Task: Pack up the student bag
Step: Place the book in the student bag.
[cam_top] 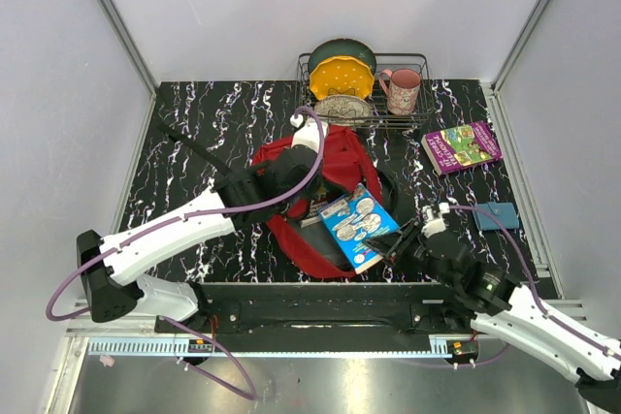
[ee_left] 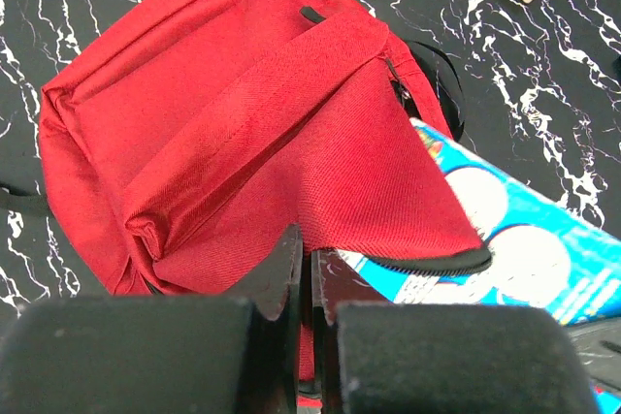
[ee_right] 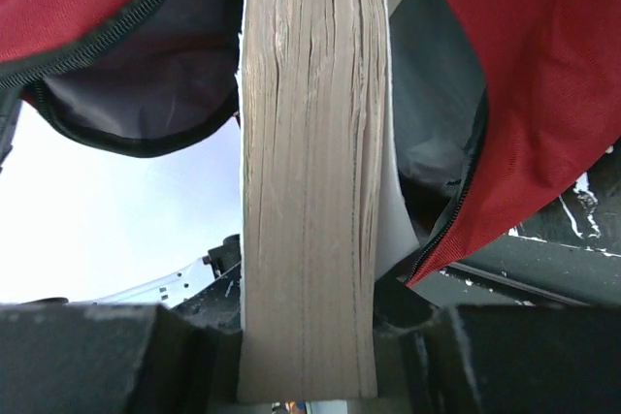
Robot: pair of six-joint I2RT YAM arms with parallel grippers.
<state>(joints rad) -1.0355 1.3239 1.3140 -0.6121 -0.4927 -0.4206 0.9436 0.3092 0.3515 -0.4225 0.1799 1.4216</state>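
Note:
The student bag (cam_top: 335,157) is a red backpack lying flat mid-table with its mouth toward the arms. My left gripper (cam_top: 309,199) is shut on the edge of the bag's red flap (ee_left: 388,181) and holds it lifted. My right gripper (cam_top: 400,239) is shut on a blue picture book (cam_top: 357,222), whose far end sits in the bag's mouth. In the right wrist view the book's page edge (ee_right: 309,143) runs up between my jaws, with red fabric (ee_right: 524,94) and dark grey lining (ee_right: 165,84) on both sides. The left wrist view shows the book (ee_left: 529,259) under the flap.
A wire dish rack (cam_top: 424,94) with plates and a pink mug (cam_top: 403,89) stands at the back. A purple book (cam_top: 462,146) lies at the right, a small blue object (cam_top: 497,215) nearer. A black strap (cam_top: 194,147) trails left of the bag.

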